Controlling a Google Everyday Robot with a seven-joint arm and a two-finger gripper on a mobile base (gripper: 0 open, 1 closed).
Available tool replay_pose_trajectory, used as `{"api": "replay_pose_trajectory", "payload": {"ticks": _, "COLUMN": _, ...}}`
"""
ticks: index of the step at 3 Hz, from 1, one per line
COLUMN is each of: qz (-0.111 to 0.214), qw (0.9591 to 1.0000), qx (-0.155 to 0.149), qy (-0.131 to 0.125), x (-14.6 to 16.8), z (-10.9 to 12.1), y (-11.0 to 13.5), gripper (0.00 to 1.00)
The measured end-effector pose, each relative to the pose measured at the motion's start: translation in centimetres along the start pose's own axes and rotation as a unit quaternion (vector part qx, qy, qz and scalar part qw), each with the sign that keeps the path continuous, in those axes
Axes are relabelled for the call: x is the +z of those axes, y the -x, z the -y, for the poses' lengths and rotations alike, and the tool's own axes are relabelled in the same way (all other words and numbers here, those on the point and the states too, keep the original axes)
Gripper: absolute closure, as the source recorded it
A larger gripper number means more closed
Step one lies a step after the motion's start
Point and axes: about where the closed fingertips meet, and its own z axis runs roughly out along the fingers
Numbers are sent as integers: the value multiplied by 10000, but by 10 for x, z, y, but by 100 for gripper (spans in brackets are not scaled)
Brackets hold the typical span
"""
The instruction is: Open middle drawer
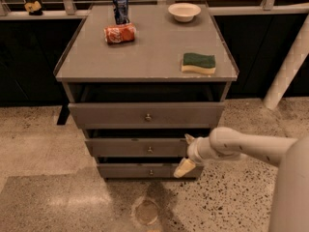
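— What's on the bench point(149, 57)?
— An upright blue can point(120, 7) with a red can point(119, 33) lying on its side just beside it, a white bowl point(184, 11), and a green-and-yellow sponge point(198, 63) near the right edge.
— And the arm point(251, 146)?
— It reaches in low from the right, nearly level. The end effector point(186, 153) is at the right end of the middle drawer point(140, 148) with its fingers spread. That drawer juts out slightly, less than the top drawer point(145, 114).
— Any labels?
— The cans' lettering is unreadable.

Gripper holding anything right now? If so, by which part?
No. The gripper sits at the right end of the middle drawer front, away from the knob; it is open and not gripping that edge.
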Motion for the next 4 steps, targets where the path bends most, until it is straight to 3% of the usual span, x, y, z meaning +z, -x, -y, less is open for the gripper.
{"api": "replay_pose_trajectory", "payload": {"ticks": 1, "qz": -645, "qw": 9967, "qx": -225, "qy": -427, "x": -6, "z": 2, "y": 11, "gripper": 0}}
{"api": "replay_pose_trajectory", "payload": {"ticks": 2, "qz": -894, "qw": 9944, "qx": -305, "qy": -473, "x": 6, "z": -12, "y": 4, "gripper": 0}}
{"api": "replay_pose_trajectory", "payload": {"ticks": 3, "qz": -889, "qw": 9945, "qx": -319, "qy": -464, "x": 7, "z": -12, "y": 5, "gripper": 0}}
{"api": "replay_pose_trajectory", "payload": {"ticks": 4, "qz": -751, "qw": 9959, "qx": -172, "qy": -481, "x": 10, "z": -1, "y": -10, "gripper": 0}}
